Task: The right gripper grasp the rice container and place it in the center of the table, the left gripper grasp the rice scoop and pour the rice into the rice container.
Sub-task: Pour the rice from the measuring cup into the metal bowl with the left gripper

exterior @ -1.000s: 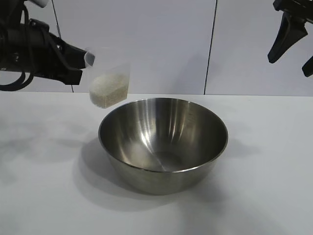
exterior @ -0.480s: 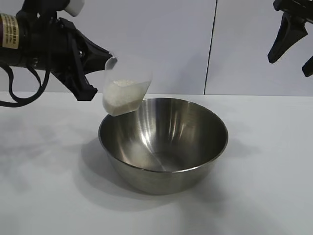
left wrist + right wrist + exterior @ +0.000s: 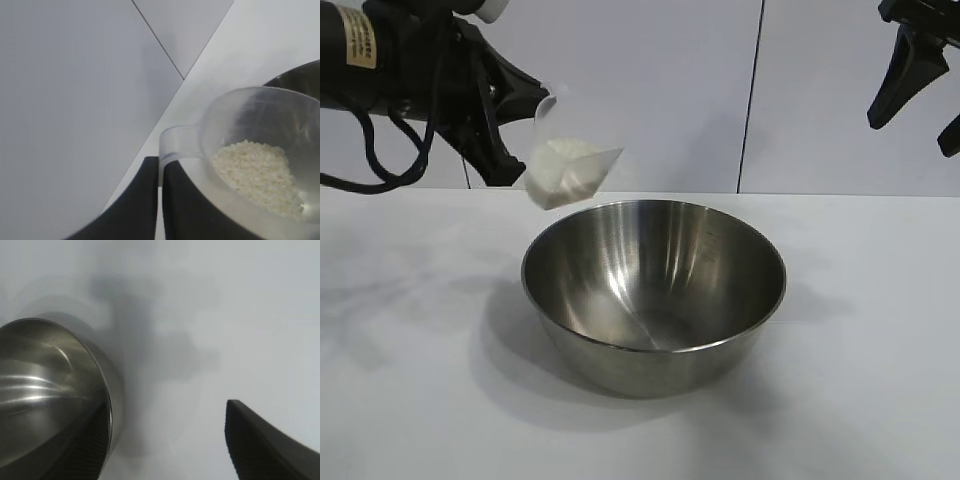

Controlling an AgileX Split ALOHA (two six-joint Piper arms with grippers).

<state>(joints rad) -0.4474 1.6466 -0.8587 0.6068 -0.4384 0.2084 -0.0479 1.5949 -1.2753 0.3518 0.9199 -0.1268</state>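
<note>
The stainless-steel rice container (image 3: pixel 654 292) stands upright on the white table (image 3: pixel 410 380), about midway between the table's left and right edges and somewhat nearer its far edge; nothing can be seen lying on the bowl's inner floor; above its far-left rim hangs the rice scoop (image 3: pixel 568 168), a frosted clear plastic measuring cup, tilted with its open mouth turned toward the bowl, clear of the metal and touching nothing but the fingers that carry it; the rice (image 3: pixel 560 172) lies as a pale heap banked against the lower side of the cup, all of it inside; the left gripper (image 3: pixel 512 128) reaches in from the upper left, its black fingers pinched tight on the scoop's handle, which the left wrist view shows as a clear loop (image 3: pixel 176 144) clamped between the two dark finger blades; the right gripper (image 3: pixel 918 92) hangs high above the table's far right corner, well apart from the bowl, its tapered fingers spread wide with nothing between them; in the right wrist view the bowl's rim (image 3: pixel 97 367) sits beside one finger.
</note>
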